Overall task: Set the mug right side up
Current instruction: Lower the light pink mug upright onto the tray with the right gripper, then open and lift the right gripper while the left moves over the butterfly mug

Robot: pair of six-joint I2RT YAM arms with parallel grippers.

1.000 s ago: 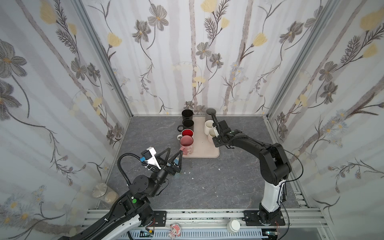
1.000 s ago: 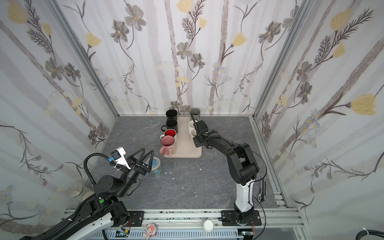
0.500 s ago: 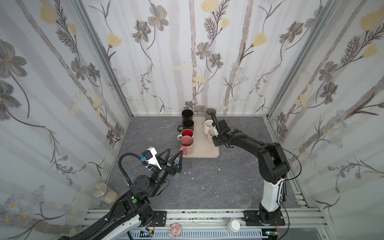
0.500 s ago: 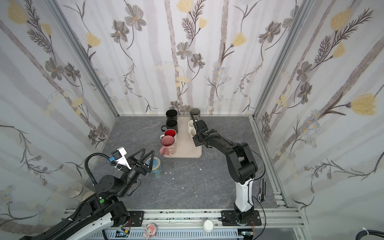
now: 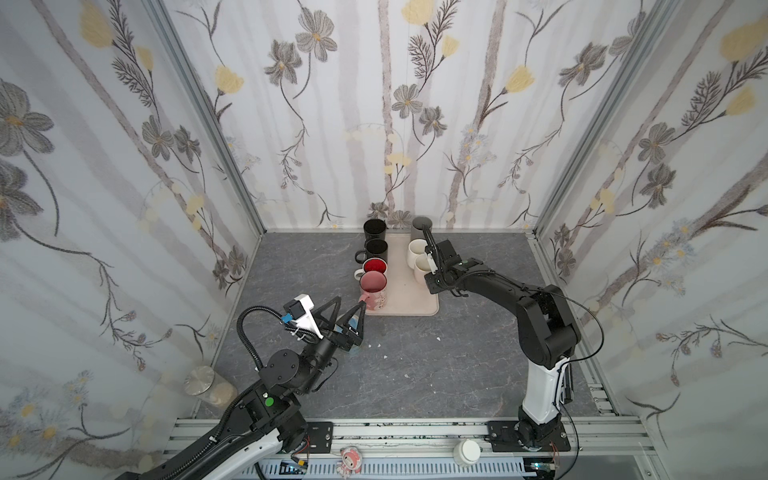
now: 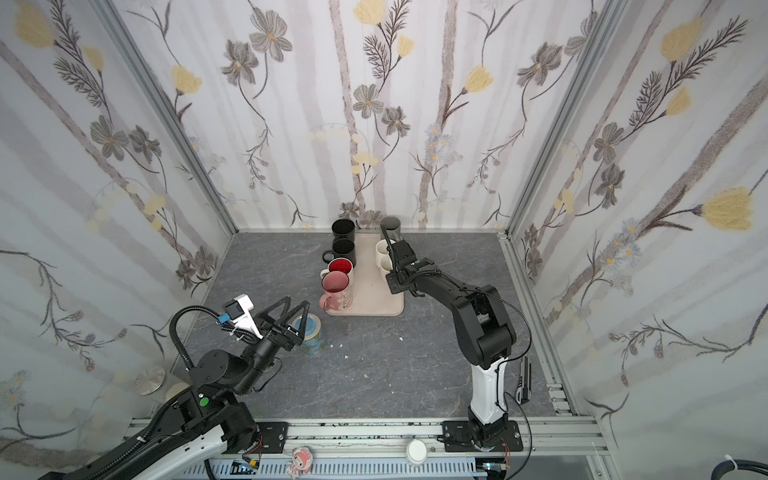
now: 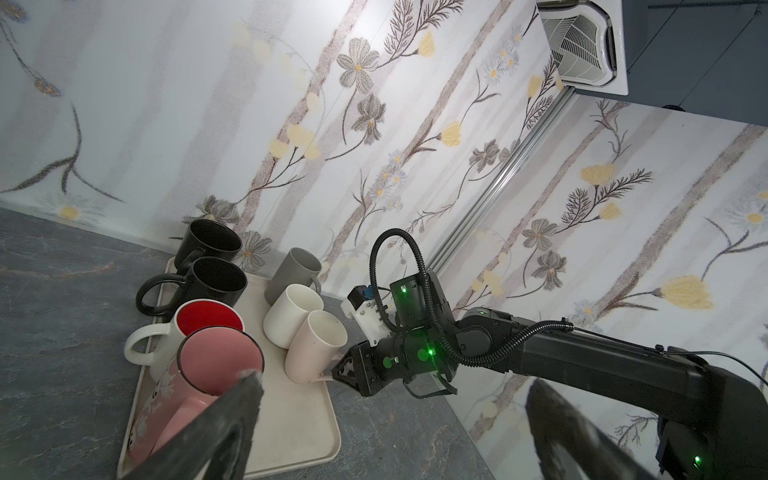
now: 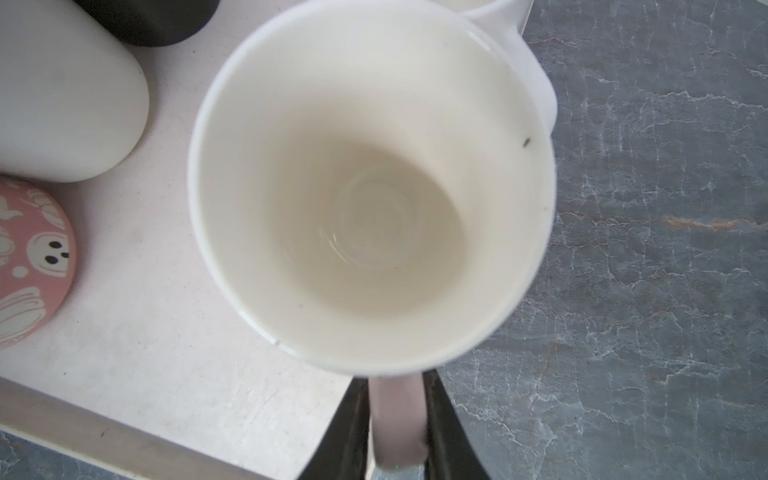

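While right jaws pinch its handle [image 8: 397, 419], the mug [image 8: 370, 183] sits mouth-up.

You've got a grey marbled tabletop [image 5: 415, 374]. A beige tray [image 5: 409, 299] sits flat on it at the back middle, near the rear wall. A blue mug [image 6: 312, 338] stands on the bare top just off the tray's front left corner. A few white crumbs [image 5: 385, 356] are scattered mid-table. A slim dark object [image 6: 524, 376] lies by the right edge.
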